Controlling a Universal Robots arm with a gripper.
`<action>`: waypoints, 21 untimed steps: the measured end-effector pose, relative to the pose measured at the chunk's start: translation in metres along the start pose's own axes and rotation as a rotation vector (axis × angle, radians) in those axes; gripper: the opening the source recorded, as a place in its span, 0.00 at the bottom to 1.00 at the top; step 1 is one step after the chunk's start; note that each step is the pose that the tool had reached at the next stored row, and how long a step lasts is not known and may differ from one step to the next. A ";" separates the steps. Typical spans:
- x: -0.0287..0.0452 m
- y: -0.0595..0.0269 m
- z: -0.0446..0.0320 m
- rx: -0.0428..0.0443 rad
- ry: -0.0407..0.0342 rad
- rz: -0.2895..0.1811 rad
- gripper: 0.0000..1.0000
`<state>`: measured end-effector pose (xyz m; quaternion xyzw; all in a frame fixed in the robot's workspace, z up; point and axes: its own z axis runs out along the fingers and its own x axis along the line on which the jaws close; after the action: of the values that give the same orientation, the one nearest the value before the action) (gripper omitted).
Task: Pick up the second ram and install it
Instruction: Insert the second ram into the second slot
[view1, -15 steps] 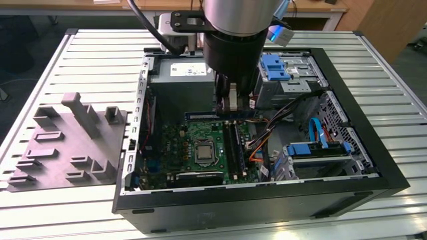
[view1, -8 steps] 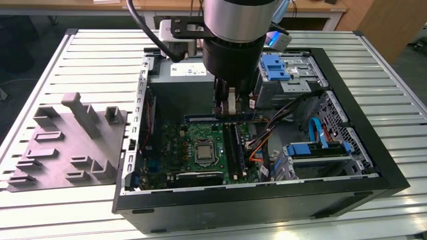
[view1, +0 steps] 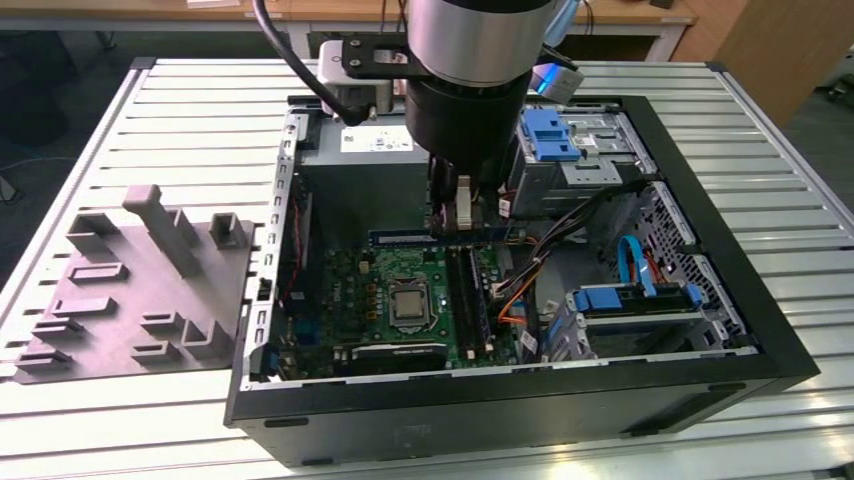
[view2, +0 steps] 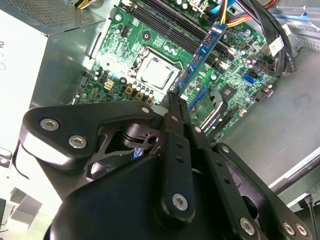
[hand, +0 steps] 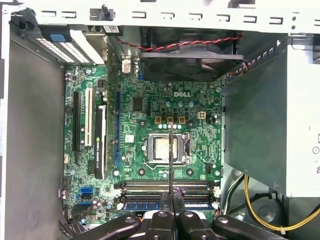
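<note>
The black end effector (view1: 454, 226) is clamped shut on the thin, long, dark blue-green second ram (view1: 400, 238). It hangs inside the open black computer case (view1: 467, 410), at twelve o'clock from the silver processor socket (view1: 406, 300) in the exterior view.

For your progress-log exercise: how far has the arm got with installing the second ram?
Done: the second ram is picked up, clamped in the gripper. In hand: it hangs above the motherboard inside the case. Left: seating; it sits in none of the slots yet.
</note>
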<state>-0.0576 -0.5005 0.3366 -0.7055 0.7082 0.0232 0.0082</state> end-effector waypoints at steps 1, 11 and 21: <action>0.0000 0.0000 0.0000 0.0000 0.0000 0.000 0.11; 0.0000 0.0000 0.0007 0.0040 -0.0020 0.090 0.11; 0.0001 0.0000 0.0016 0.0120 -0.0058 0.271 0.11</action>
<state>-0.0576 -0.5005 0.3350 -0.6034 0.7970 0.0219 0.0112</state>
